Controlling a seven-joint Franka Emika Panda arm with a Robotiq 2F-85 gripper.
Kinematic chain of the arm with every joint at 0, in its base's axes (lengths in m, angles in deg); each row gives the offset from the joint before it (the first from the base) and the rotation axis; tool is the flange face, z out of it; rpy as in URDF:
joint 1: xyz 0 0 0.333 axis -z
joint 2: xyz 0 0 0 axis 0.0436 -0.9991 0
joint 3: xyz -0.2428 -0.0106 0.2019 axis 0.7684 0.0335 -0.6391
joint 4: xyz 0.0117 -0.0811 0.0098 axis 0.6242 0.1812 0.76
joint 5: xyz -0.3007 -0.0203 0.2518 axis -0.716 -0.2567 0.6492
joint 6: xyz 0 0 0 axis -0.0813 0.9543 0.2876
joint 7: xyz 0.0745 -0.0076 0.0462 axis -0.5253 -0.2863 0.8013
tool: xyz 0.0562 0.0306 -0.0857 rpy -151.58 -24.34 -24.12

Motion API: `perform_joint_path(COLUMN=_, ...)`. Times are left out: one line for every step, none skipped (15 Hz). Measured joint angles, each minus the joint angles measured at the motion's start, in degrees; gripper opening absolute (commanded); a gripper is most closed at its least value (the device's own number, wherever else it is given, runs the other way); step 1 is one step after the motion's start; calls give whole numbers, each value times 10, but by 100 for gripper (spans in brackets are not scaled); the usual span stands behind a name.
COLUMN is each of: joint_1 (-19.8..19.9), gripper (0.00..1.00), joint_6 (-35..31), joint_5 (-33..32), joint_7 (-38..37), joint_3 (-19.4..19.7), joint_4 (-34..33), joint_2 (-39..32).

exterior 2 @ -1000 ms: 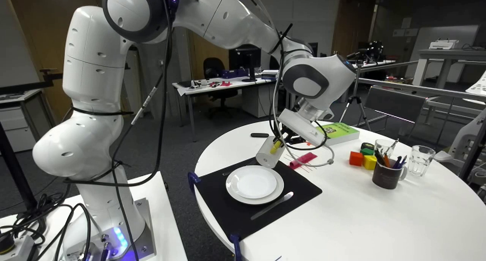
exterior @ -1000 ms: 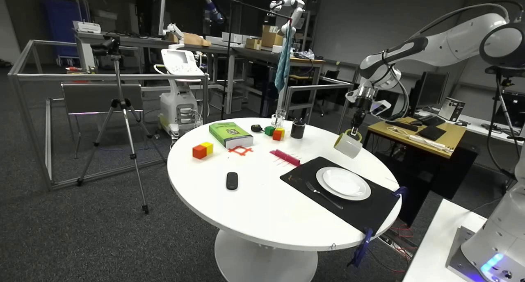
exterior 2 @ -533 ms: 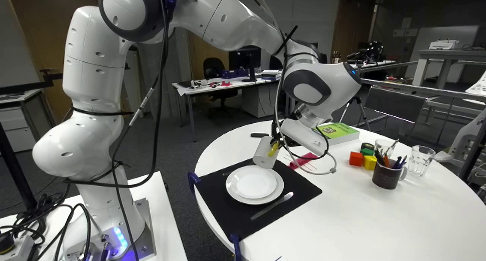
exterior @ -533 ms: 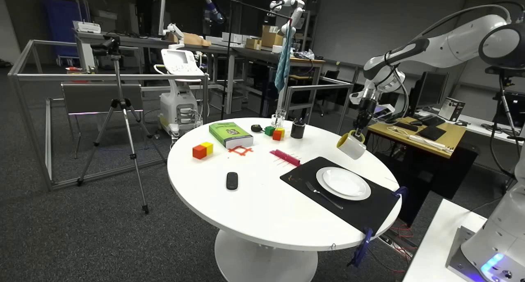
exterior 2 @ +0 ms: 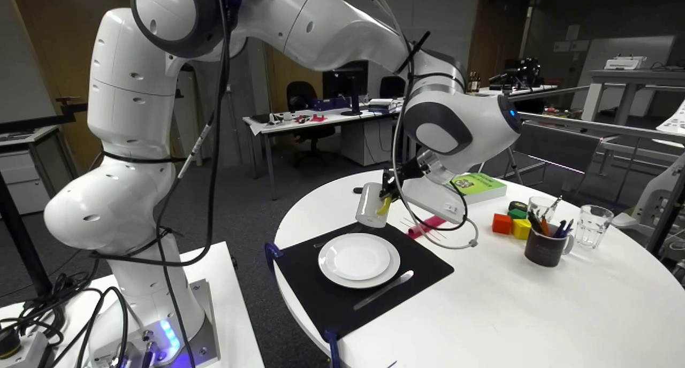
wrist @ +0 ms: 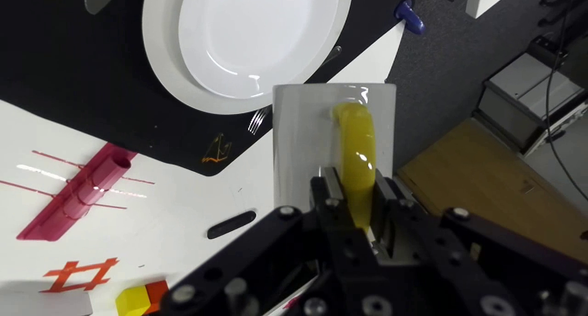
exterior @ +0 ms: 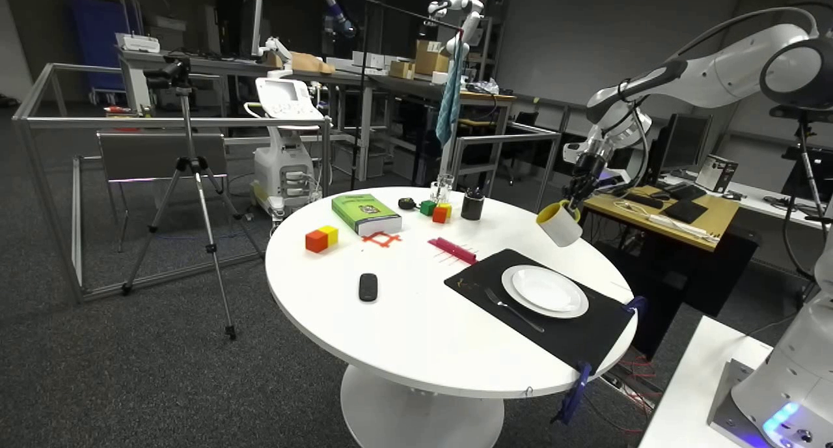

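Observation:
My gripper (wrist: 357, 183) is shut on the yellow handle (wrist: 358, 146) of a white mug with a yellow inside, one finger on each side of it. The mug (exterior: 561, 226) hangs tilted in the air over the round table, its open end toward the upper left in an exterior view. In an exterior view the mug (exterior 2: 370, 206) appears just behind two stacked white plates (exterior 2: 359, 257) on a black placemat (exterior 2: 423, 282). A knife (exterior 2: 383, 290) and a fork (exterior: 514, 310) flank the plates. The wrist view hides the mug's opening.
A pink tube piece (exterior: 453, 249), a black handset (exterior: 368, 287) and a green book (exterior: 368, 213) lie on the table. Coloured cubes (exterior 2: 502, 223), a dark mug with pens (exterior 2: 545, 249) and drinking glasses (exterior 2: 594, 226) stand farther off. Blue clamps (exterior: 574, 396) grip the table edge.
The held mug has shifted a little, rightward in one exterior view, leftward and up in another, and its tilt has turned. The plates, cutlery and other table items stay where they were.

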Motion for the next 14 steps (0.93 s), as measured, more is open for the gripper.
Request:
perform_joint_path(joint_1=0, gripper=5, joint_6=0, joint_5=4, joint_7=19, joint_3=3, joint_4=0, joint_2=0)
perform_joint_path(joint_1=0, gripper=5, joint_6=0, joint_5=9, joint_7=38, joint_3=5, joint_4=0, joint_2=0)
perform_joint_path(joint_1=0, gripper=5, joint_6=0, joint_5=13, joint_7=57, joint_3=7, joint_4=0, joint_2=0)
perform_joint_path(joint_1=0, gripper=5, joint_6=0, joint_5=18, joint_7=76, joint_3=9, joint_4=0, joint_2=0)
perform_joint_path(joint_1=0, gripper=5, joint_6=0, joint_5=22, joint_7=92, joint_3=10, joint_4=0, joint_2=0)
perform_joint_path(joint_1=0, gripper=5, joint_6=0, joint_5=27, joint_7=108, joint_3=11, joint_4=0, joint_2=0)
perform_joint_path(joint_1=0, gripper=5, joint_6=0, joint_5=31, joint_7=122, joint_3=11, joint_4=0, joint_2=0)
perform_joint_path(joint_1=0, gripper=5, joint_6=0, joint_5=35, joint_7=134, joint_3=11, joint_4=0, joint_2=0)
perform_joint_path(joint_1=0, gripper=5, joint_6=0, joint_5=38, joint_7=147, joint_3=11, joint_4=0, joint_2=0)
perform_joint_path(joint_1=0, gripper=5, joint_6=0, joint_5=41, joint_7=158, joint_3=11, joint_4=0, joint_2=0)
perform_joint_path(joint_1=0, gripper=5, joint_6=1, joint_5=43, joint_7=169, joint_3=11, joint_4=0, joint_2=0)
perform_joint_path(joint_1=0, gripper=5, joint_6=3, joint_5=45, joint_7=178, joint_3=11, joint_4=0, joint_2=0)
perform_joint_path(joint_1=0, gripper=5, joint_6=5, joint_5=47, joint_7=186, joint_3=11, joint_4=0, joint_2=0)
perform_joint_path(joint_1=0, gripper=5, joint_6=7, joint_5=49, joint_7=192, joint_3=11, joint_4=0, joint_2=0)
